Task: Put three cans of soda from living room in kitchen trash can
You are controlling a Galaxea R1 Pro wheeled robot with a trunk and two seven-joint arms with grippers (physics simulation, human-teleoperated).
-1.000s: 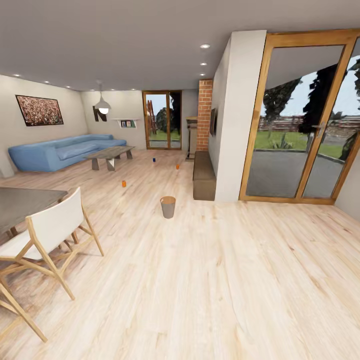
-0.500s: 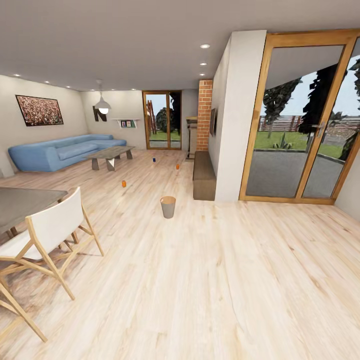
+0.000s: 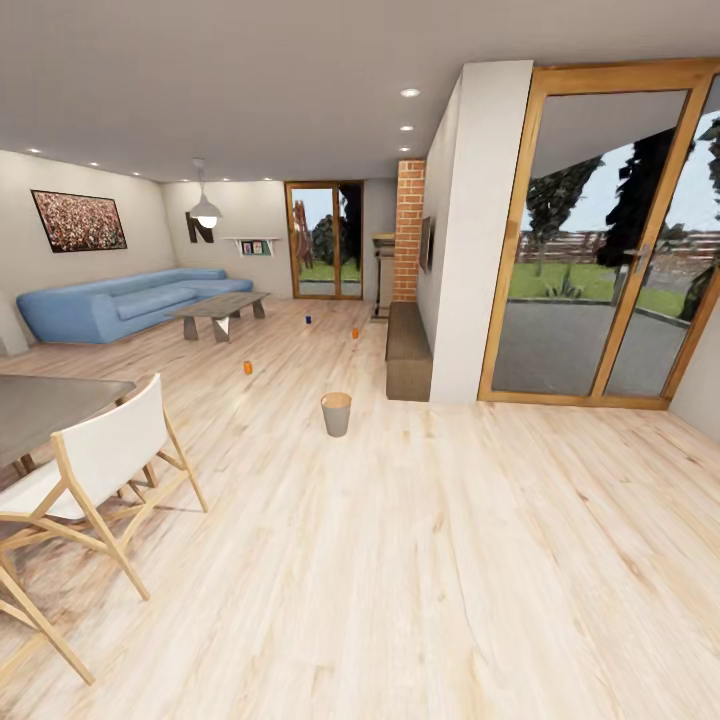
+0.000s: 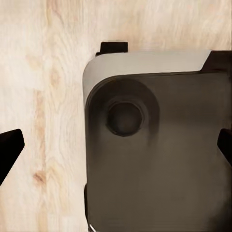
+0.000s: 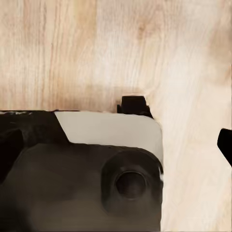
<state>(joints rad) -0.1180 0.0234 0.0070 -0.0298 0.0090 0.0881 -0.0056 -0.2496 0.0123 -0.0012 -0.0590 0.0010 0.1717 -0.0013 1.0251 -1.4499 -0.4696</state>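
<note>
Both grippers' jaws are wide apart and hold nothing above the wood floor (image 4: 43,96), while the nearest orange can (image 3: 248,368) stands upright far ahead at about eleven o'clock, past the trash can (image 3: 336,413), slightly toward the left arm's side.

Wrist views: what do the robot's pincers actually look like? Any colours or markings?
The left pincer and right pincer show as fingertips: matte black, blunt, wedge-shaped, with no markings or cables that I can make out. The dark grey, pale-rimmed body beneath is probably the robot's base.
</note>
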